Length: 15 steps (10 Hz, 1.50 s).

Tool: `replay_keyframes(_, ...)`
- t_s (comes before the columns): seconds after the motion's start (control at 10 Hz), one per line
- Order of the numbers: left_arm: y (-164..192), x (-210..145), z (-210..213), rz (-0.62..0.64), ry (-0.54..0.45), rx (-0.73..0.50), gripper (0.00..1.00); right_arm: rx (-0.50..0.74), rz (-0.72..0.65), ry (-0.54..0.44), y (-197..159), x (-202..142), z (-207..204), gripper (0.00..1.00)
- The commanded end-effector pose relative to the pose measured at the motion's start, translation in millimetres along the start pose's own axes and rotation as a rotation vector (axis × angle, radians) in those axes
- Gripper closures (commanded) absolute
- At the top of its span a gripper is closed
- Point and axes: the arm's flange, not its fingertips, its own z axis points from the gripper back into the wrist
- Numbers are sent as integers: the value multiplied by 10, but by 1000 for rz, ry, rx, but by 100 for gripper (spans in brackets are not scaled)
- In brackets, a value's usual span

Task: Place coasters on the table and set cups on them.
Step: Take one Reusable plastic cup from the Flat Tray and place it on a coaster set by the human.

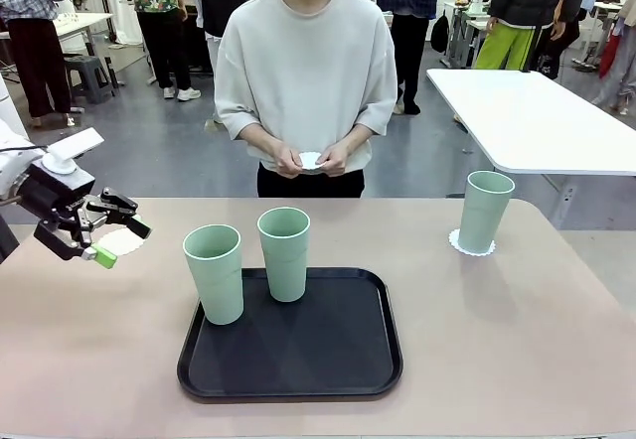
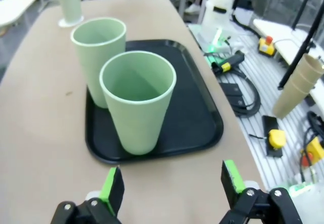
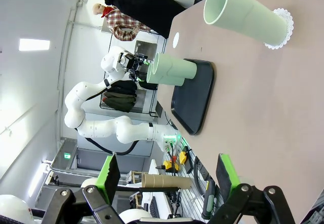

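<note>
- Three mint-green cups show in the front view. The placed cup stands on the right coaster at the right of the frame. The left cup and the rear cup stand on the black tray at centre.
- My left end effector is spread wide and holds nothing. It hangs at the left edge of the front view, by the left coaster, which lies flat on the bench. I cannot tell whether it is over the coaster or just beside it.
- My right end effector is also spread wide and empty.
- A third coaster is in the person's hands, upper centre of the frame.
- Risk, as I judge it: the left cup is tall and narrow-based and sits close to the tray's rim, with the rear cup just beside it. A finger that clips either one on approach could topple it.
- Risk: the cup walls look smooth and tapered, so a grip could slide and the cup tilt while carried.
- Risk: the left coaster looks light. A cup set down off centre could push it aside or land half on it.
- Risk: if the person reaches in with the third coaster while an arm crosses, hand and arm could meet.
</note>
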Motion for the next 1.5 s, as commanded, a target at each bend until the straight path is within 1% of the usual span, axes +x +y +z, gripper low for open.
replay_keyframes(0.0, -21, -147, 13, -118, -66, 31, 0, -4, -9, -4, 4, -22, -15, 0)
replay_keyframes(0.1, -32, -213, 8, -123, -109, 28, 0, -4, -9, -4, 4, -22, -15, 0)
replay_keyframes(0.2, -15, -283, 3, -88, -154, 18, 0, -4, -9, -4, 4, -22, -15, 0)
replay_keyframes(0.3, 8, -357, -36, -84, -212, 42, 0, -4, -9, -4, 4, -22, -15, 0)
replay_keyframes(0.4, 32, -431, -96, -51, -245, 54, 0, -4, -9, -4, 4, -22, -15, 0)
replay_keyframes(0.6, 83, -561, -188, 12, -268, 49, 0, -4, -9, -4, 4, -22, -15, 0)
replay_keyframes(0.9, 61, -724, -337, -62, -331, 69, 0, -4, -9, -4, 4, -22, -15, 0)
replay_keyframes(1.1, 64, -856, -491, -146, -361, 90, 0, -4, -9, -4, 4, -22, -15, 0)
replay_keyframes(1.2, 75, -897, -565, -164, -358, 109, 0, -4, -9, -4, 4, -22, -15, 0)
replay_keyframes(1.4, 131, -890, -688, -150, -362, 109, 0, -4, -9, -4, 4, -22, -15, 0)
